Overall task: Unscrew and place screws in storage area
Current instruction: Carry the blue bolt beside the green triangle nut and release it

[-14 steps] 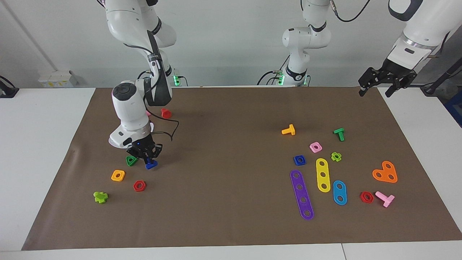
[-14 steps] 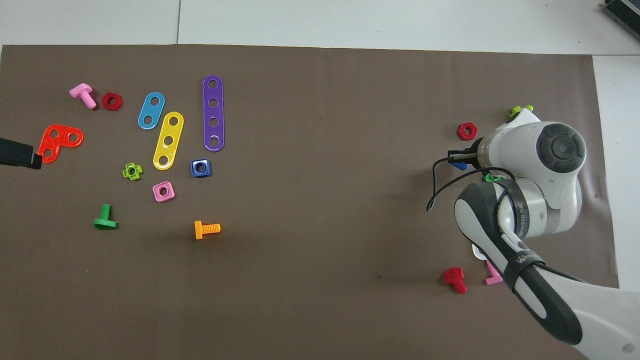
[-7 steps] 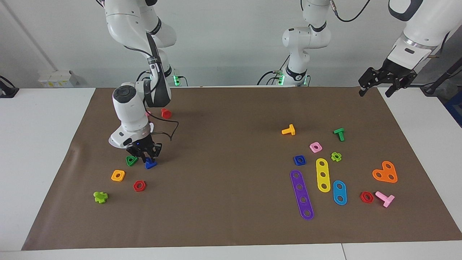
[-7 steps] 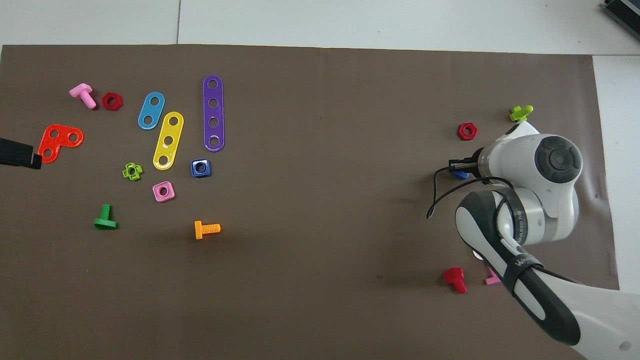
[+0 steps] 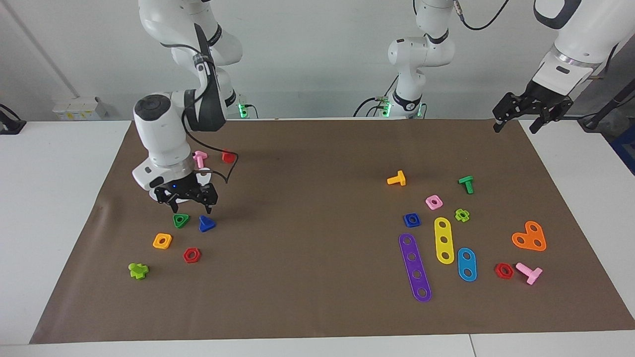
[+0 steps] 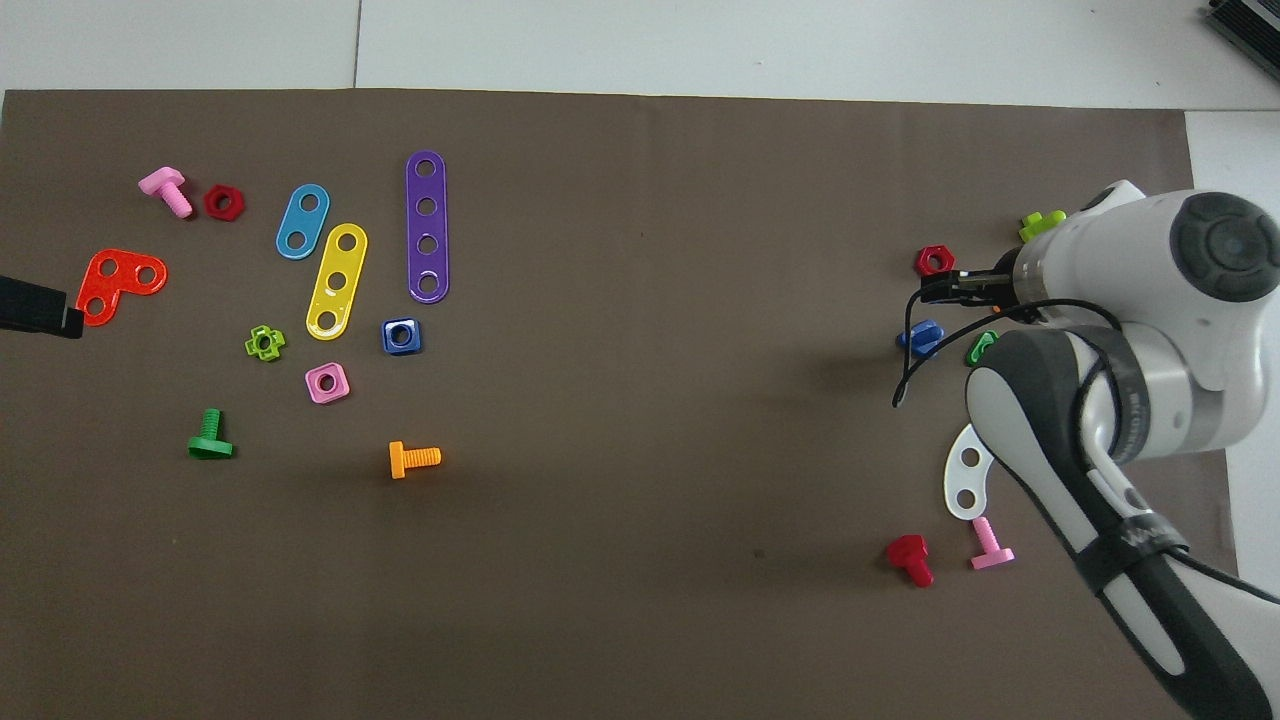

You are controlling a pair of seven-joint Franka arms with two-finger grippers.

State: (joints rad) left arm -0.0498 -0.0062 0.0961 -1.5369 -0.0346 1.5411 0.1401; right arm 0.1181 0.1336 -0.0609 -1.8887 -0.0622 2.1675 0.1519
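The blue bolt [image 5: 206,224] lies loose on the brown mat [image 5: 307,223] beside the green triangular nut [image 5: 181,220]; it also shows in the overhead view [image 6: 920,337]. My right gripper [image 5: 188,207] hangs open and empty just above these two parts, touching neither; it also shows in the overhead view [image 6: 950,289]. The blue square nut [image 5: 412,219] lies toward the left arm's end, next to the purple strip [image 5: 414,267]. My left gripper [image 5: 516,127] waits open over the mat's corner by its own base.
Near the blue bolt lie an orange square nut [image 5: 162,241], a red hex nut [image 5: 191,255], a lime cross piece [image 5: 138,270], a white strip [image 6: 966,480], a pink bolt [image 5: 199,157] and a red bolt [image 5: 227,156]. Several strips, nuts and bolts surround the blue nut.
My right gripper has opened and let go of the blue bolt, then risen and drawn back toward its base. The bolt now lies on the mat. The left arm has not moved.
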